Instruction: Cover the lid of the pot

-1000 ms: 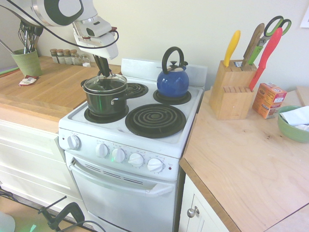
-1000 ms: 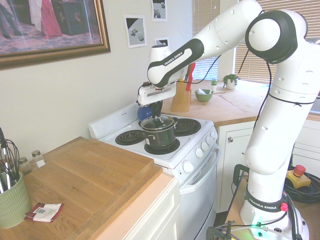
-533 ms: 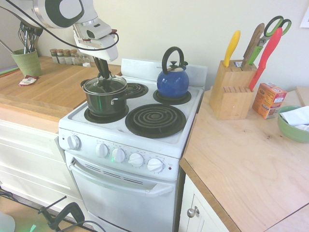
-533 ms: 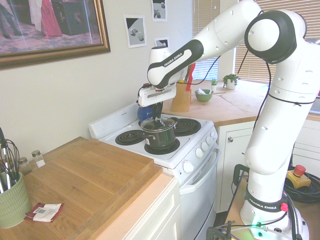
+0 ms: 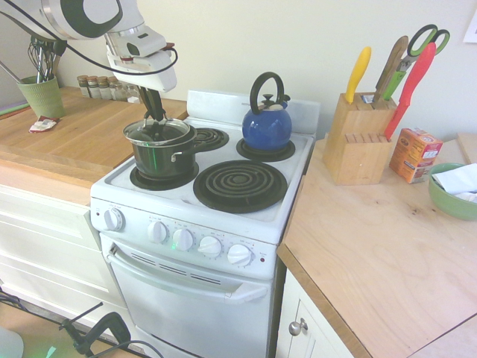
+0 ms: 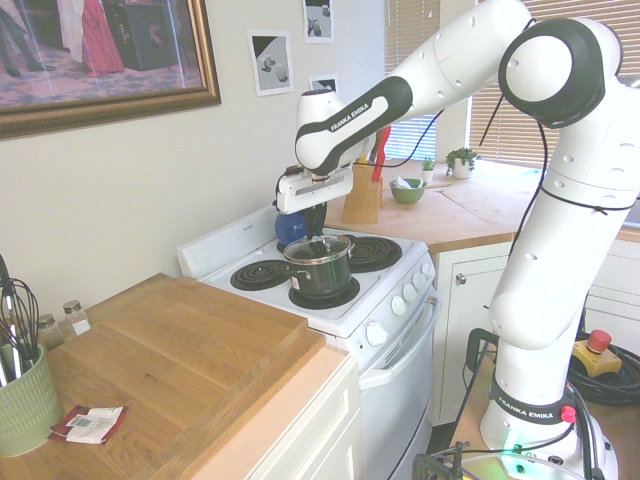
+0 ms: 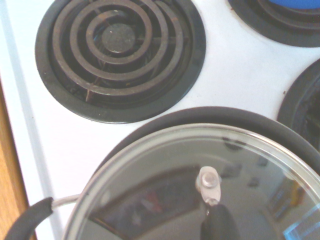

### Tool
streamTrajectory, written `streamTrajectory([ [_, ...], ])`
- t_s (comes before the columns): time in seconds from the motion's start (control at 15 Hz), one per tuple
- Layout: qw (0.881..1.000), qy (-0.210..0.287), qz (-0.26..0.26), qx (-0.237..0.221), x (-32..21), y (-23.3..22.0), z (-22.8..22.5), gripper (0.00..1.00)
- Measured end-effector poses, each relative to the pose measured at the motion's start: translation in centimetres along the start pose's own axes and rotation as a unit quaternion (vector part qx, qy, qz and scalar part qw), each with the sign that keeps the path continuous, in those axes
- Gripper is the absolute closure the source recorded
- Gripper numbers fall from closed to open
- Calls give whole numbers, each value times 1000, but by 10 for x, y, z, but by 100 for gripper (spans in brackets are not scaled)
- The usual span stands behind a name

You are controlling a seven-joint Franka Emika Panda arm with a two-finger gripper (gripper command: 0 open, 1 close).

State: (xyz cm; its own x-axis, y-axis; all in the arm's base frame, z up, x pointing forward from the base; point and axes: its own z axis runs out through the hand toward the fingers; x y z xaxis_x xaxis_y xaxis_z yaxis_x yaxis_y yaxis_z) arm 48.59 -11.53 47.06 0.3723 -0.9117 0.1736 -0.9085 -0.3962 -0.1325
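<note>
The dark pot (image 5: pixel 164 159) stands on the stove's front left burner, also seen as the pot (image 6: pixel 320 280) in the second exterior view. The clear glass lid (image 5: pixel 156 132) hangs tilted just above the pot's rim, shifted a little towards the counter side. My gripper (image 5: pixel 153 116) comes down from above and is shut on the lid's centre knob. In the second exterior view the gripper (image 6: pixel 315 233) sits right over the lid (image 6: pixel 318 250). The wrist view shows the lid (image 7: pixel 165 190) from close above, with the burner's black drip pan behind it.
A blue kettle (image 5: pixel 266 124) sits on the back right burner, and the front right burner (image 5: pixel 240 185) is bare. A knife block (image 5: pixel 356 140), orange box (image 5: pixel 414 154) and green bowl (image 5: pixel 452 191) stand on the right counter. A green cup (image 5: pixel 42 95) with whisks stands on the left.
My gripper has drifted left with the lid, which now hangs tilted and slightly off-centre over the pot. The pot has not moved.
</note>
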Motion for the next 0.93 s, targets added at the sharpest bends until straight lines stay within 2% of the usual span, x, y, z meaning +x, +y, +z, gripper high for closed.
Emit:
streamTrajectory([
  [0.93,1000,11,-2,13,2,-3,6,100],
])
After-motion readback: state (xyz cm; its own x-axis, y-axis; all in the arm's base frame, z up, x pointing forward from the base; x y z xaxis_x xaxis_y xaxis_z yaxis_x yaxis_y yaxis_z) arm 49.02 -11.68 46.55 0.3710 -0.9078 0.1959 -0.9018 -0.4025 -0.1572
